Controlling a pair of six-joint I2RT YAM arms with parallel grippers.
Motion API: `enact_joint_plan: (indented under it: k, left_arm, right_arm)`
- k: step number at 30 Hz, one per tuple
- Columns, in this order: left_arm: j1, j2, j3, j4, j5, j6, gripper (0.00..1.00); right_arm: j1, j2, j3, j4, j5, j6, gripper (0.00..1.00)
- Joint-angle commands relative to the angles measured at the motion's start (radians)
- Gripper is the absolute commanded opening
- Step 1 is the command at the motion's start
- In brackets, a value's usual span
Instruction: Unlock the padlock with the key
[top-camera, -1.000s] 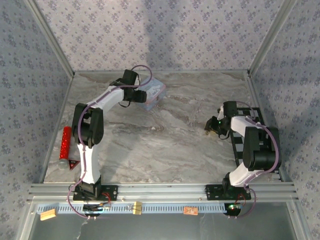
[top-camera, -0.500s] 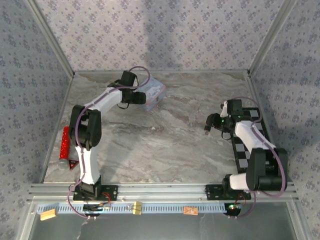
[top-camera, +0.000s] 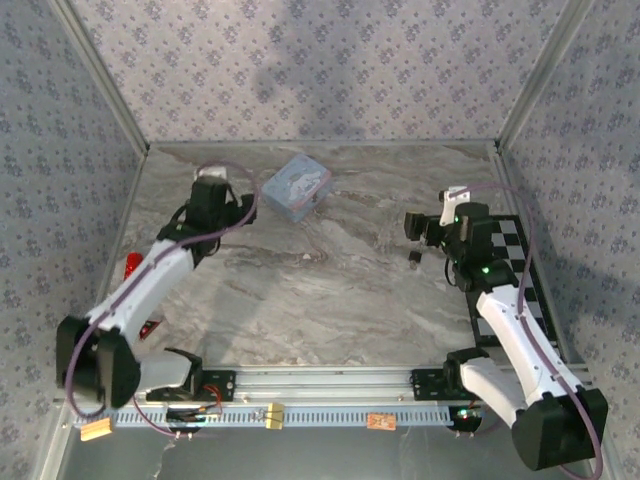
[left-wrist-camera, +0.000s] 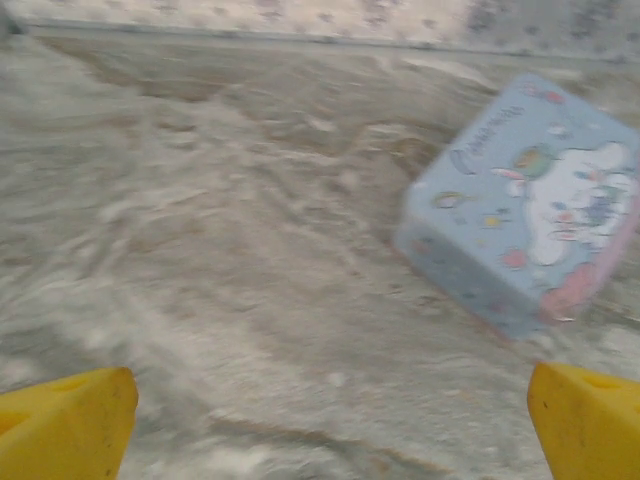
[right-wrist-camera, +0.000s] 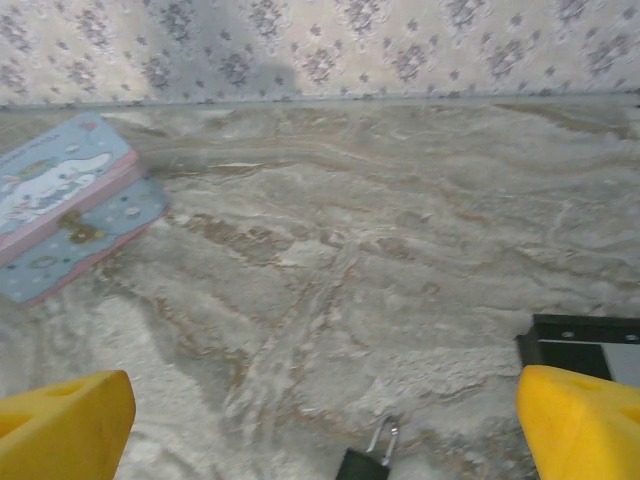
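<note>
Padlock (right-wrist-camera: 362, 464): small dark body lying on the marble-patterned table (top-camera: 330, 290), in its right half; cut by the lower edge of the right wrist view; nothing grips it.
Padlock metal part (right-wrist-camera: 383, 436): thin silvery loop projecting from the body toward the far wall, tilted; whether it is latched or released cannot be told.
Padlock surroundings: near the left edge of the checkered mat (top-camera: 510, 262), well apart from the tin (left-wrist-camera: 530, 200).
Right claw (right-wrist-camera: 322, 425): yellow fingers (right-wrist-camera: 60, 425) spread wide apart, one at each lower corner of its own view; empty; the padlock lies between them and touches neither.
Left claw (left-wrist-camera: 325, 425): yellow fingertips (left-wrist-camera: 585, 420) spread wide apart; empty; only bare table between them.
Tin: pastel blue-pink cartoon box, flat on the table near the far wall, turned cornerwise; ahead and to the right of the left claw, apart from it.
Checkered mat: black and white, along the right edge of the table, beneath the right arm.
Red object (top-camera: 132, 266): at the left edge of the table, partly hidden by the left arm.
</note>
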Motion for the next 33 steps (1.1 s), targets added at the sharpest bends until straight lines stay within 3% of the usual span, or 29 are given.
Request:
enact_joint_plan:
  k: [1,6,11,17,29,33]
  left_arm:
    - [0.011,-0.098,-0.161,0.191,-0.263,0.041,1.0]
    - [0.027,-0.143,-0.427,0.558,-0.41,0.198,1.0]
    - [0.106,-0.049,-0.5,0.651,-0.41,0.203,1.0]
    - [0.214,0.058,-0.583,0.877,-0.251,0.248,1.0]
    - [0.303,0.125,-0.553,0.933,0.021,0.288,1.0]
    - [0.319,0.164,-0.669,1.203,0.087,0.264,1.0]
  right_arm:
    - [0.004,0.024,-0.048,0.125,0.096,-0.077,0.99]
    - [-0.026,0.036,-0.171,0.3,0.119,-0.09,0.99]
    - [-0.086,0.098,-0.311,0.488,0.137,-0.102,0.99]
    - [-0.102,0.26,-0.382,0.687,0.145,-0.129,0.99]
    - [-0.171,0.476,-0.394,0.969,-0.121,-0.216,0.99]
    - [-0.224,0.53,-0.379,0.99,-0.189,-0.179,0.99]
